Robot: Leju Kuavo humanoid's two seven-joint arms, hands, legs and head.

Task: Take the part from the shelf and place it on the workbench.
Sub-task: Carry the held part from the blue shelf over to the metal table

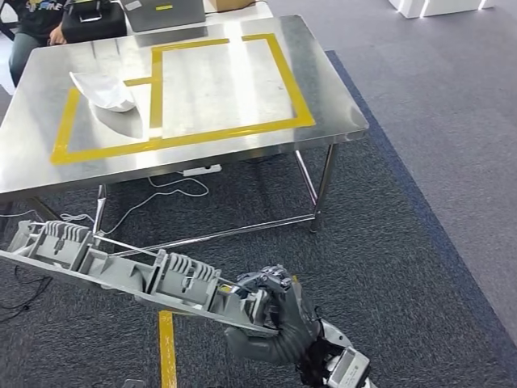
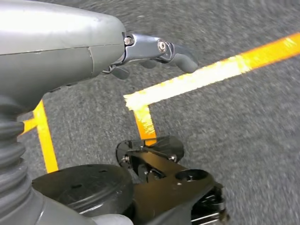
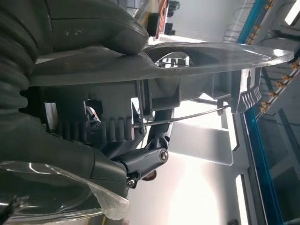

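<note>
Currently right hand (image 1: 287,315) grips long grey ribbed part (image 1: 115,267) at its near end — part held low, short of steel workbench (image 1: 329,105), above dark carpet (image 1: 390,267). Left hand (image 2: 106,51) hangs over carpet with yellow tape — fingers (image 2: 166,49) extended, holding nothing. White bag (image 1: 103,90) lies on workbench.

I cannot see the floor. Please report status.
Right hand grips grey part, short of workbench. Left hand hangs free. White bag on bench.
</note>
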